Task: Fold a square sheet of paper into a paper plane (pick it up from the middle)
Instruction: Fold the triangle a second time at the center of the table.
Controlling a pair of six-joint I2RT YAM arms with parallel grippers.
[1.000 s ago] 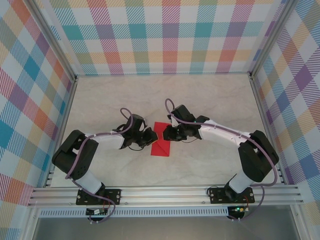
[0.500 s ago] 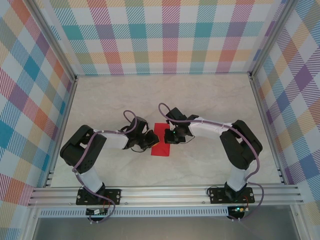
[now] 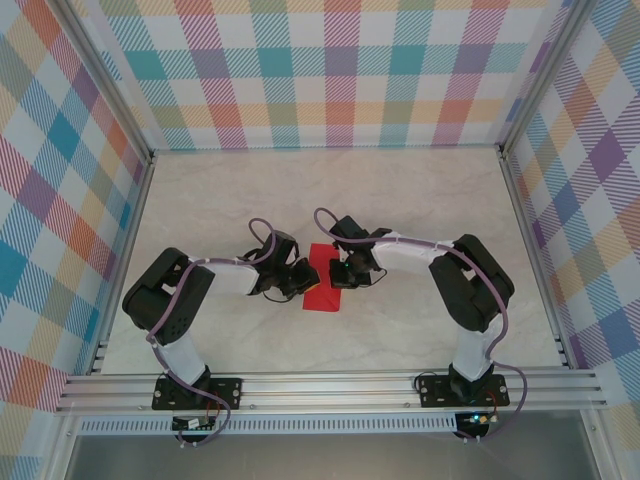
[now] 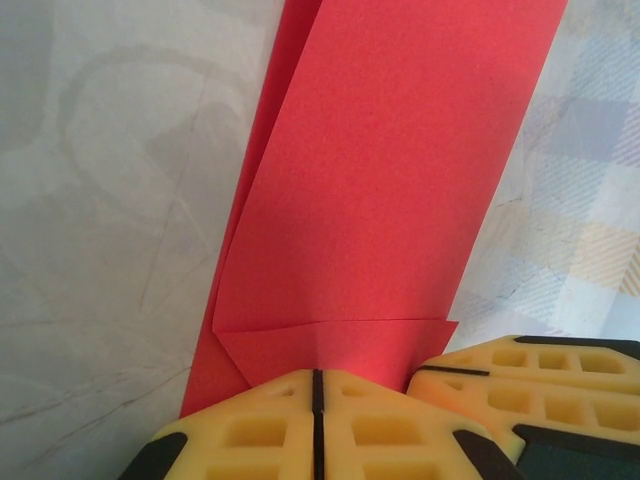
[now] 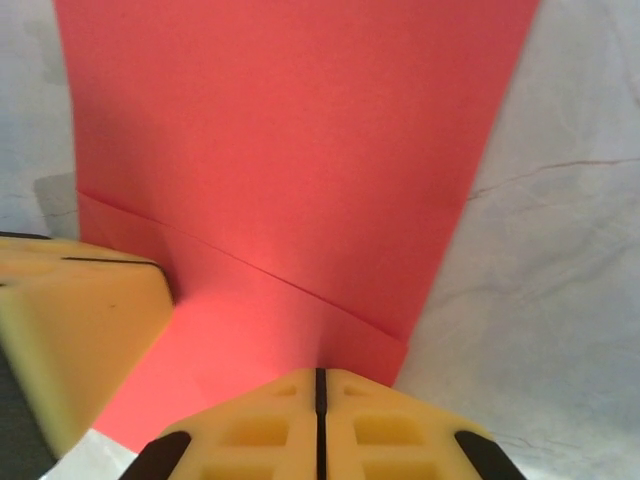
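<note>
Both closed: left gripper [image 3: 302, 282], right gripper [image 3: 336, 275], at folded square sheet of paper [image 3: 322, 296]; right elbow swung inward (sheet unmoved).

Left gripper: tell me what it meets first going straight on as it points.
The red paper, lying right before the shut tips of the left gripper; how high they ride over it is unclear.

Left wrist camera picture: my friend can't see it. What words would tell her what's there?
Folded red paper runs up the middle, its near edge by the tips of the shut yellow left pincer at the bottom. The right pincer pokes in at bottom right; pale marbled table lies to the left.
</note>
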